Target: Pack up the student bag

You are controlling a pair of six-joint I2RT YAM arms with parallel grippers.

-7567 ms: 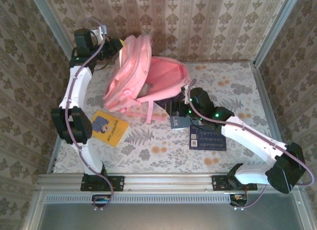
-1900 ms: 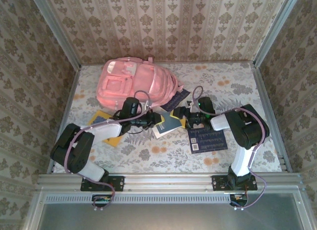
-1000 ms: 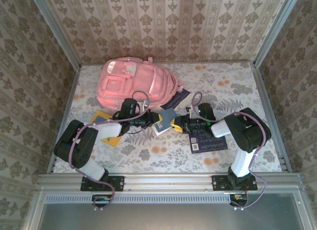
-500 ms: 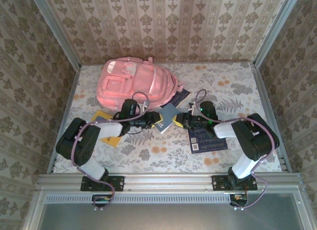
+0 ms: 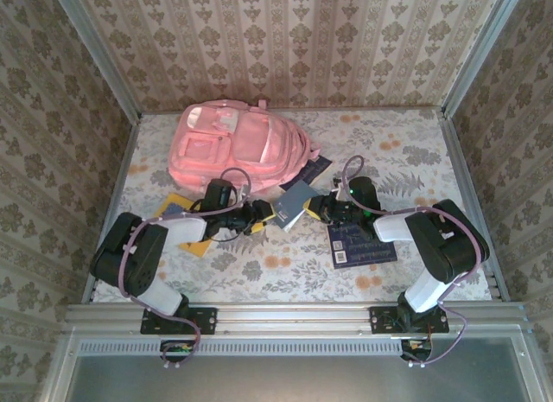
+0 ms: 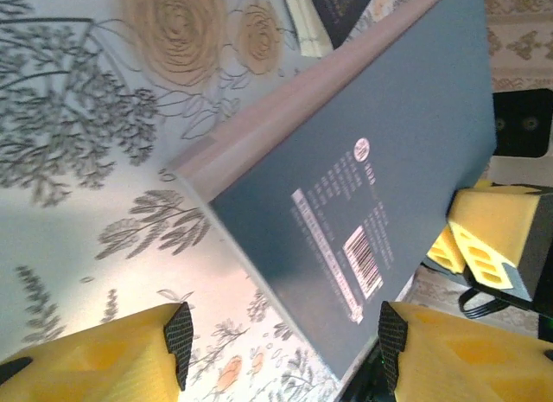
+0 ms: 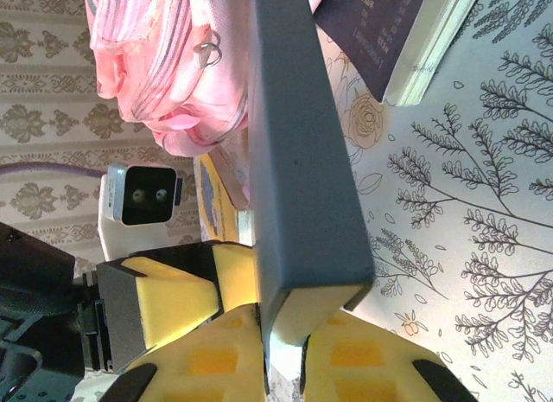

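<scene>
Pink and soft, the student bag (image 5: 235,147) lies flat at the far left part of the floral table (image 5: 406,151), its pockets facing up. Nearer the arms, a yellow book (image 5: 175,213) lies on the table, partly under the left arm.

To its right, the left fingers (image 5: 259,214) point toward the middle of the table. In the left wrist view these fingers (image 6: 95,354) are spread wide, with a grey-blue book (image 6: 380,160) in front of the gap. Whether they touch it is hard to tell.

That grey-blue book (image 5: 293,204) stands tilted on one edge just below the bag's right corner, barcode side toward the left arm. One corner seems to rest on the table.

The right fingers (image 5: 314,208) are clamped on its other end. In the right wrist view they (image 7: 363,354) pinch the book's (image 7: 298,160) edge.

A dark book (image 5: 316,168) lies just beside the bag's right side. Farther right, a navy book (image 5: 361,244) lies flat, partly under the right arm.
</scene>
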